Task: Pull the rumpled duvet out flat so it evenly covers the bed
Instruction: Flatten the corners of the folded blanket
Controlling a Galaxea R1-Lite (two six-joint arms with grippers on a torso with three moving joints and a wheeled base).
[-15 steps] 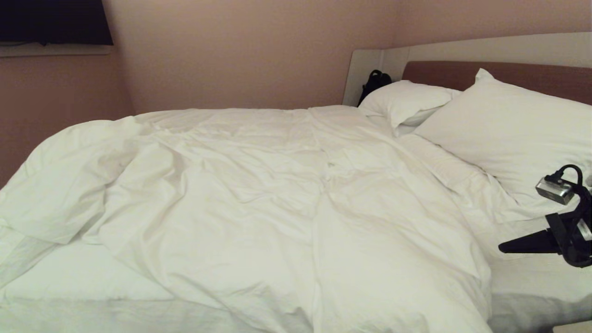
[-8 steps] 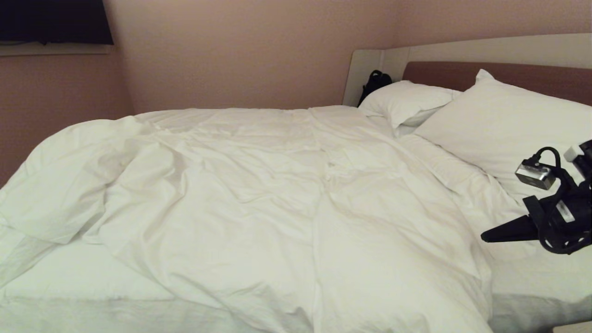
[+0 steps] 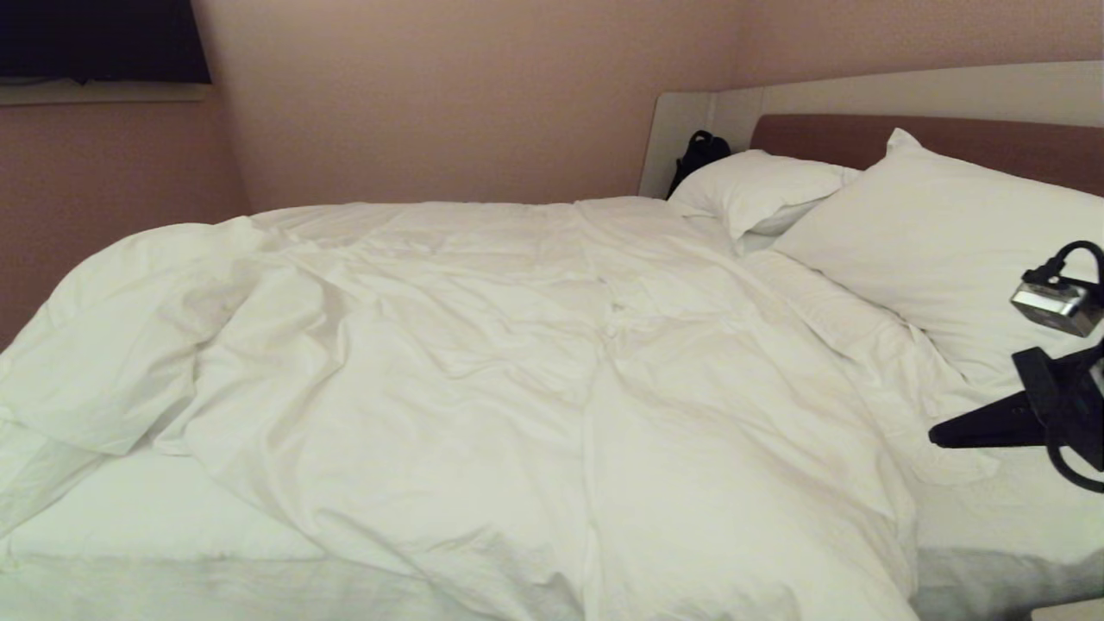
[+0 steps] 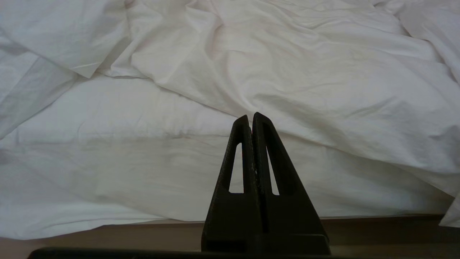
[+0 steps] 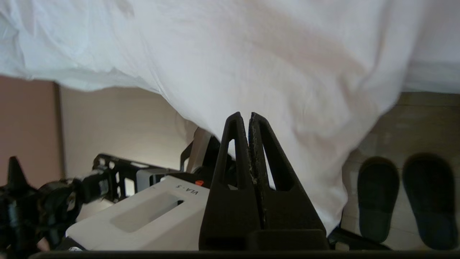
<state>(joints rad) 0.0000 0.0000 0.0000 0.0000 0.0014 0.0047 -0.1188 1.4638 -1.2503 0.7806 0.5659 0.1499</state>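
The duvet (image 3: 517,371) lies rumpled across the bed (image 3: 129,535), bunched at the left, exposing sheet at the near-left corner. Two pillows (image 3: 940,250) rest against the headboard (image 3: 862,138). Right gripper (image 3: 936,435) hovers at the right, jaws closed, empty. Left gripper (image 4: 251,117) faces the bed edge, jaws closed.

Only one marking legible: "VLA - 5", printed in small dark letters, upside down in the right wrist view, on the white robot body (image 5: 143,212), close to a small orange-red dot. Nothing readable on the duvet (image 3: 517,362), the pillows (image 3: 940,250), the headboard (image 3: 862,138) or the dark slippers (image 5: 402,198).
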